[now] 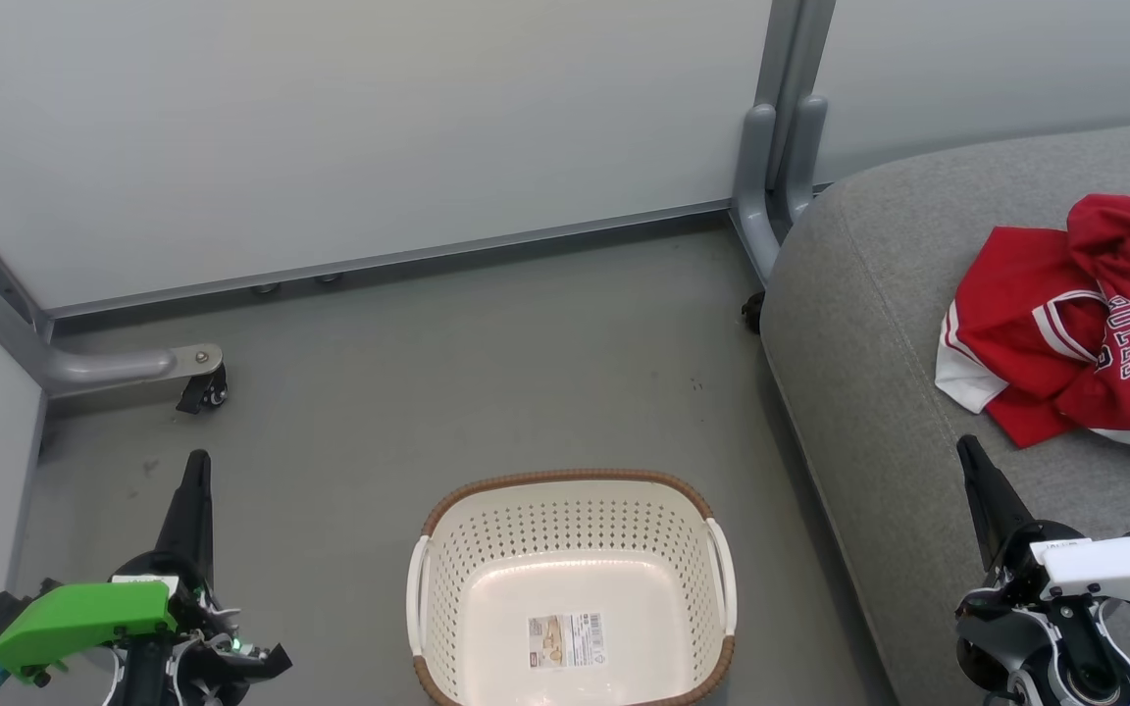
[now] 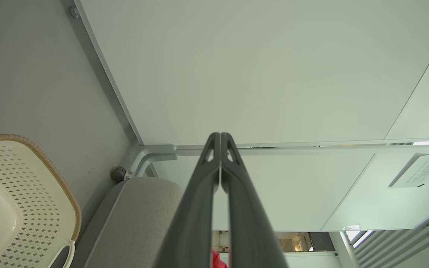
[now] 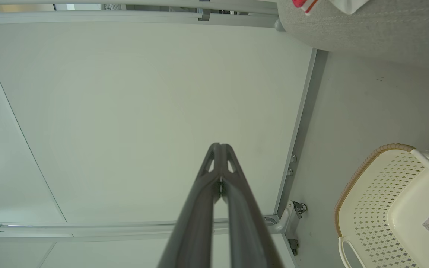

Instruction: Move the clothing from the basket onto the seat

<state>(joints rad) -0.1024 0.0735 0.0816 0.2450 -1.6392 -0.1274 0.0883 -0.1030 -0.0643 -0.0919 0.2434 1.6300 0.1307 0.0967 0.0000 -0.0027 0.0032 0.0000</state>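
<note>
The red clothing (image 1: 1075, 324) with white trim and "BULLS" lettering lies crumpled on the grey seat (image 1: 879, 324) at the right. The cream basket (image 1: 575, 588) with a brown rim stands on the floor at bottom centre, holding nothing but a label on its bottom. My left gripper (image 1: 197, 466) is shut at the lower left, fingers together and holding nothing, well left of the basket. My right gripper (image 1: 967, 451) is shut at the lower right, over the seat's front edge and just below the clothing. The wrist views show each pair of fingertips (image 2: 220, 137) (image 3: 220, 147) pressed together.
White partition panels (image 1: 330, 127) with grey frames close off the back and left. A caster foot (image 1: 202, 378) juts out at the left and another frame leg (image 1: 771, 186) stands by the seat's corner. Grey floor (image 1: 487, 363) lies between the basket and the wall.
</note>
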